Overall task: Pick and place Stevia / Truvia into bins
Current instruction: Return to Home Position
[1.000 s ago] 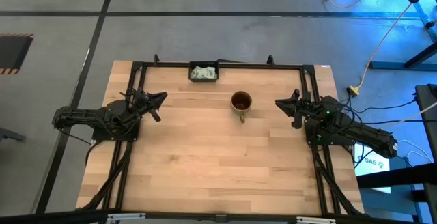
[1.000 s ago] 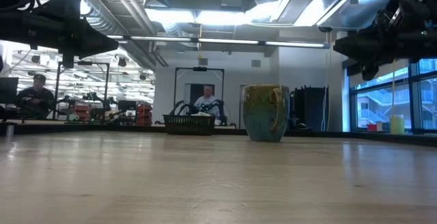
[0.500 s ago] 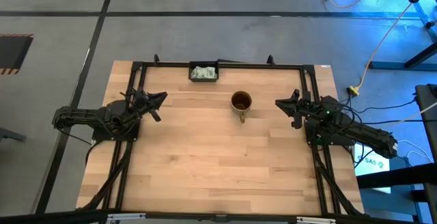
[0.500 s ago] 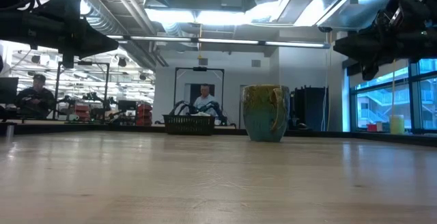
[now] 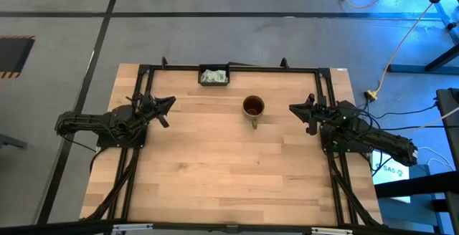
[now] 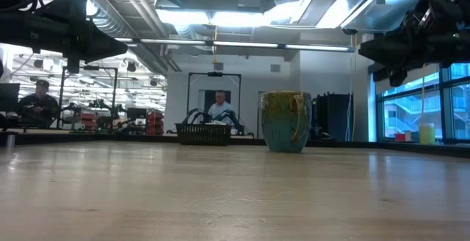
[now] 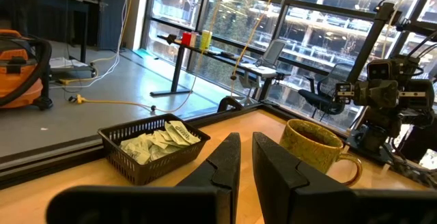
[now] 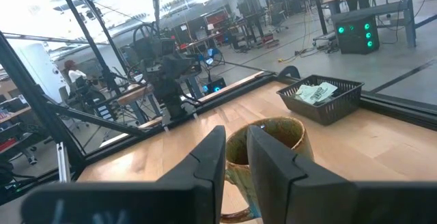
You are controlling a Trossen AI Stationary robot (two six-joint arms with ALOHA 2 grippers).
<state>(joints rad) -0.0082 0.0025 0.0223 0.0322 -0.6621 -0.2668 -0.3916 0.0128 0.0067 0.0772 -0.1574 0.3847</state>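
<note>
Plainly, left fingers (image 7: 224,166) are clenched and right fingers (image 8: 210,159) partly open, both empty (sachets (image 7: 160,141) lie in the tray (image 7: 140,169)).

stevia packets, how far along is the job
Done: the sachets lie piled in the black tray; none shows loose on the table. In hand: nothing; the left end effector and right end effector hang empty at the table's sides. Left: nothing visible to pick.
</note>
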